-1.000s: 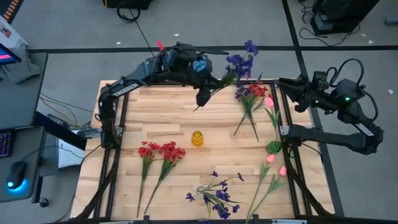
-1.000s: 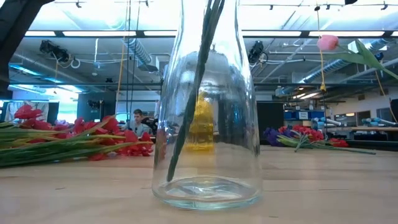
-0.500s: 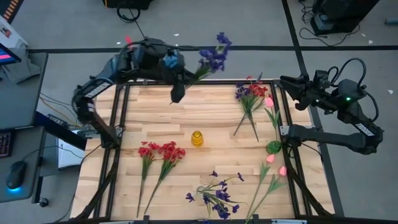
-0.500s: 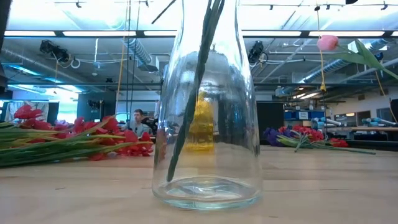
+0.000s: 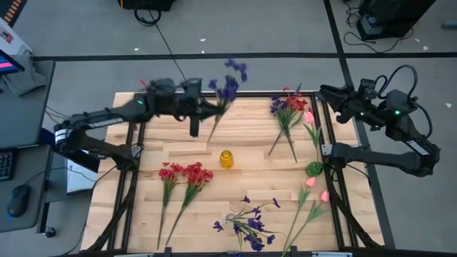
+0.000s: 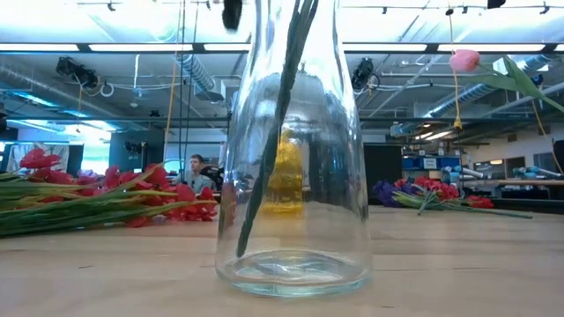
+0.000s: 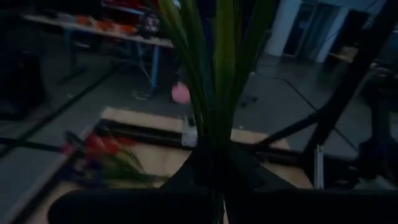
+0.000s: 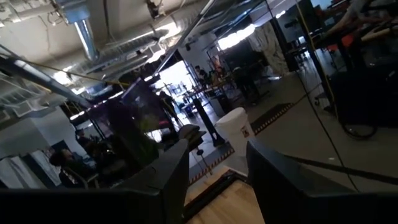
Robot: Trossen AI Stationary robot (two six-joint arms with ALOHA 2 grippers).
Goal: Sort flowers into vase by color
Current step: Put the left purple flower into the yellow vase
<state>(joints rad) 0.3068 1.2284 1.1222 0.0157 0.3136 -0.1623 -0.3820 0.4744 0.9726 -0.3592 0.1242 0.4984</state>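
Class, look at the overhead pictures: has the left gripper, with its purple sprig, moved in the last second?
Yes. The left gripper, shut on the purple sprig, has swung left along the table's far edge, away from the red and purple bunch lying at the far right.

A purple sprig (image 5: 227,84) hung above the table's far edge. Red sprigs (image 5: 184,173), purple sprigs (image 5: 246,225) and pink buds (image 5: 315,187) lay flat on the wood.

Right gripper (image 8: 217,180) fingers apart and empty, white bucket (image 8: 235,127) on the floor beyond, people far behind
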